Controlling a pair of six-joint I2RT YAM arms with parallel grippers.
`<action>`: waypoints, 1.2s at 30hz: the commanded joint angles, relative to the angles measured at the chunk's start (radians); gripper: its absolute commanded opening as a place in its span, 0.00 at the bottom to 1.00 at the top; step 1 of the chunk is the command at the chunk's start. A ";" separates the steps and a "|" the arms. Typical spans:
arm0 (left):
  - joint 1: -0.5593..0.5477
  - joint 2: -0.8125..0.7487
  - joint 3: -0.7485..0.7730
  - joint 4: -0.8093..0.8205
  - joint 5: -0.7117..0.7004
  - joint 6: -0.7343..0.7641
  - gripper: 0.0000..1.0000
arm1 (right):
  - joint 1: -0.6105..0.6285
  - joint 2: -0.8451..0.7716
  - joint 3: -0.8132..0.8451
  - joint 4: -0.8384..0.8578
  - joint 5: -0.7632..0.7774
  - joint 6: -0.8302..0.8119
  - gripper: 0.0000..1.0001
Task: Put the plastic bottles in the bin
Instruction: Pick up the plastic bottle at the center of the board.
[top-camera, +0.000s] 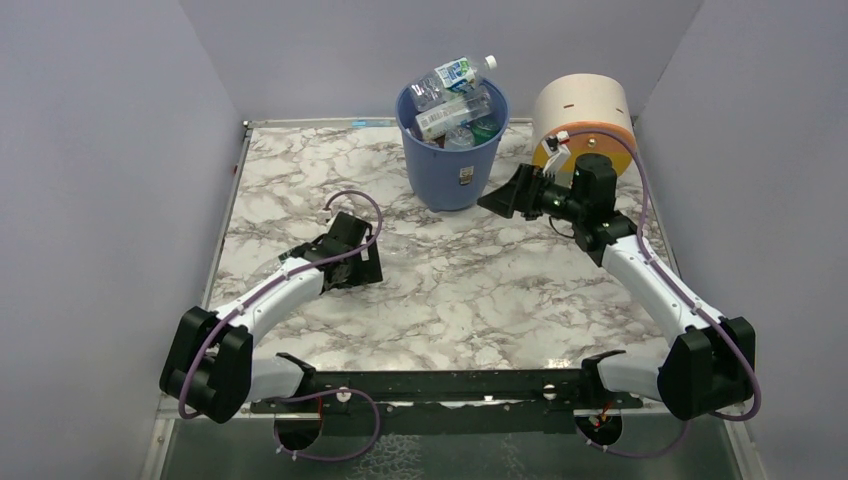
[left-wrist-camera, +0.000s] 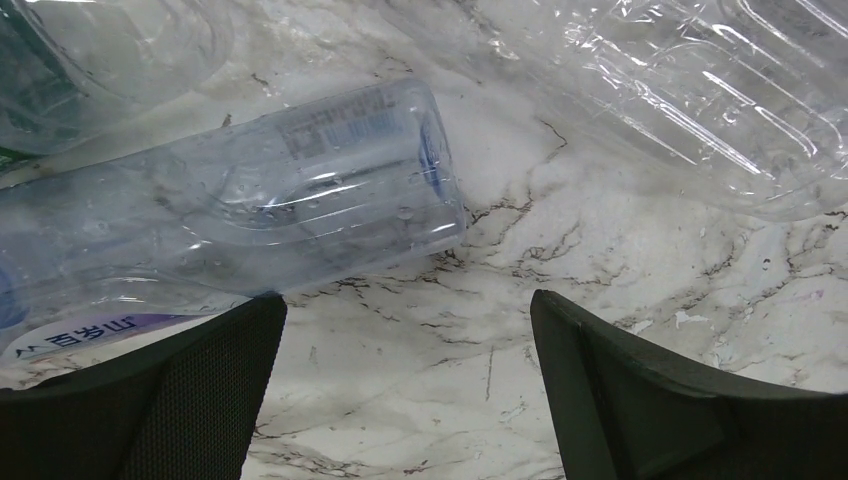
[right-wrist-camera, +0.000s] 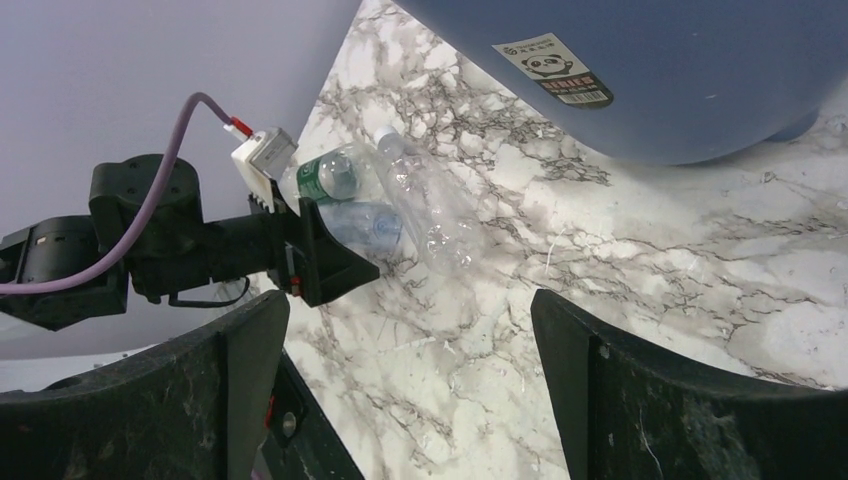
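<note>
Left gripper (left-wrist-camera: 405, 300) wide open, empty, just short of clear bottle (left-wrist-camera: 300, 200) on table (left-wrist-camera: 620, 300), prob. empty so light, slick, crushable, grab mid-body w/ gentle squeeze; right gripper (right-wrist-camera: 408, 300) open, empty too.

White marble-patterned tabletop with grey veining (top-camera: 450, 290), seen from above; its surface also fills the left wrist view (left-wrist-camera: 420, 390) and the right wrist view (right-wrist-camera: 480, 330). Thin metal edging strip (top-camera: 300, 123) borders the far and left sides. Plain pale lavender walls (top-camera: 100, 150) enclose the table on three sides. Squat cream cylindrical drum with orange and yellow front end lies on its side in the far right corner, near the walls.
</note>
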 joint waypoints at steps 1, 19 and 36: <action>0.002 0.001 -0.030 0.062 0.063 -0.019 0.98 | 0.003 -0.016 -0.009 0.011 -0.030 -0.011 0.93; -0.073 -0.018 0.182 0.059 0.140 -0.039 0.92 | 0.003 -0.015 -0.036 0.019 -0.032 -0.008 0.93; 0.042 0.189 0.332 0.063 0.062 0.081 0.99 | 0.003 -0.031 -0.087 0.010 -0.039 -0.031 0.93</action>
